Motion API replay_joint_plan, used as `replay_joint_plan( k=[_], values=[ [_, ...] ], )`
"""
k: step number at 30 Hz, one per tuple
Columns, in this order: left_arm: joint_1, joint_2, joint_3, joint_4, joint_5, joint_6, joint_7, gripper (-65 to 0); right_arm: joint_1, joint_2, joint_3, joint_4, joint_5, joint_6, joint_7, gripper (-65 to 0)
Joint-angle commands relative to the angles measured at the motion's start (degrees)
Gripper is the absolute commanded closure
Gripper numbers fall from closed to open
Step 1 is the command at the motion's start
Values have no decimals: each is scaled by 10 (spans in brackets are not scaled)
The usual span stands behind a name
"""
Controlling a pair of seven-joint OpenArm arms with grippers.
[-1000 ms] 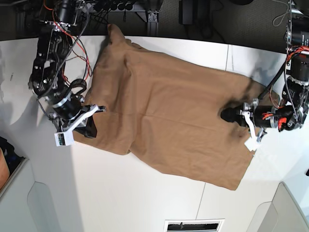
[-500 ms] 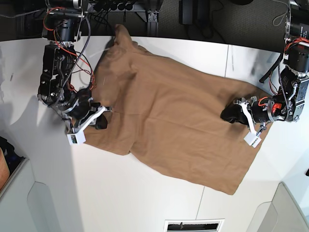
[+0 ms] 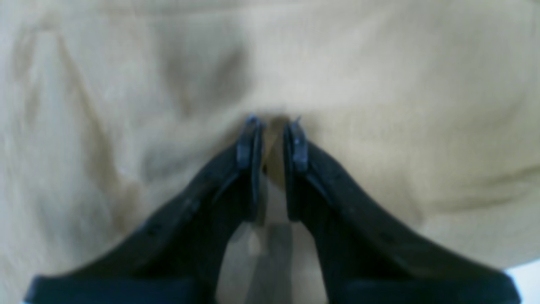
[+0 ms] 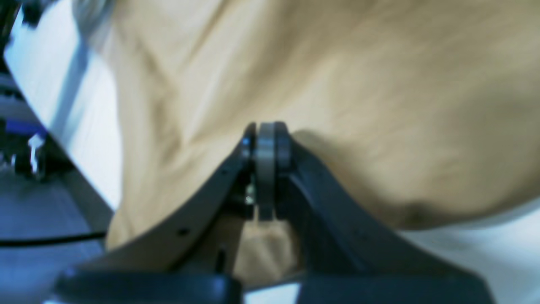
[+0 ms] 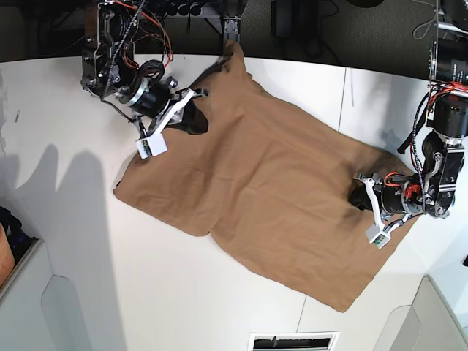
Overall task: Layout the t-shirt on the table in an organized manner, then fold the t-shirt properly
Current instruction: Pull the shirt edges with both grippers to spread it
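The tan-brown t-shirt (image 5: 270,190) lies spread across the middle of the white table (image 5: 73,256), with one corner reaching the far edge. My right gripper (image 5: 191,117), on the base view's left, is shut, empty, above the shirt's far-left part. In the right wrist view the gripper (image 4: 266,135) is shut above the cloth (image 4: 379,84). My left gripper (image 5: 358,196), on the base view's right, is part open over the shirt's right edge. In the left wrist view the gripper (image 3: 273,126) stands nearly closed, with cloth (image 3: 379,84) beneath its tips.
A thin dark seam (image 5: 344,88) crosses the table at the right. Cables and dark gear (image 5: 183,11) sit beyond the far edge. White panels (image 5: 66,307) and a vent (image 5: 292,341) line the near side.
My right gripper has moved up and to the right toward the far edge. My left gripper has slid slightly down, still over the right edge.
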State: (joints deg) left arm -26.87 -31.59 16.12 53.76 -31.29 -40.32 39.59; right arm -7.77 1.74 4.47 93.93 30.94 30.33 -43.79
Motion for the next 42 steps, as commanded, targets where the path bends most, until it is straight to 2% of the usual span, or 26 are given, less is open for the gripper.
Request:
replay_joint_plan(
  k=[1, 6, 10, 12, 16, 19, 22, 24, 27, 31, 37, 42],
  values=[
    [-24, -8, -4, 6, -5, 3, -9, -130, 6, 1, -9, 18, 12, 5, 12, 0],
    [-39, -8, -4, 6, -1, 3, -13, -130, -2, -2, -70, 20, 7, -1, 11, 0],
    [-39, -8, -4, 6, -2, 3, -10, -130, -5, -38, -110, 20, -47, -2, 12, 0],
    [-39, -8, -4, 6, -13, 3, 10, -130, -5, -55, -119, 20, -67, -7, 18, 0],
    [-39, -13, -4, 17, -84, 3, 85, -130, -5, -67, -123, 20, -70, -11, 19, 0],
    [-36, -35, -4, 38, -156, 3, 94, -130, -5, -66, -124, 28, -73, -9, 28, 0],
    [-32, -67, -4, 67, -211, 3, 106, -130, 2, -63, -123, 59, -122, -12, 47, 0],
    [-26, -85, -4, 87, -228, 3, 118, -130, 16, -59, -118, 84, -169, -33, 52, 0],
    [-6, -96, -4, 110, -233, 3, 124, -129, 55, -37, -103, 98, -237, -66, 52, 0],
    [38, -97, -4, 115, -228, 3, 125, -130, 102, 10, -85, 80, -308, -103, 52, 0],
    [104, -96, -4, 115, -172, 3, 81, -130, 121, 59, -86, 31, -311, -106, 51, 0],
    [134, -72, -4, 113, -134, 3, 78, -130, 117, 83, -92, -16, -297, -93, 49, 0]
  ],
)
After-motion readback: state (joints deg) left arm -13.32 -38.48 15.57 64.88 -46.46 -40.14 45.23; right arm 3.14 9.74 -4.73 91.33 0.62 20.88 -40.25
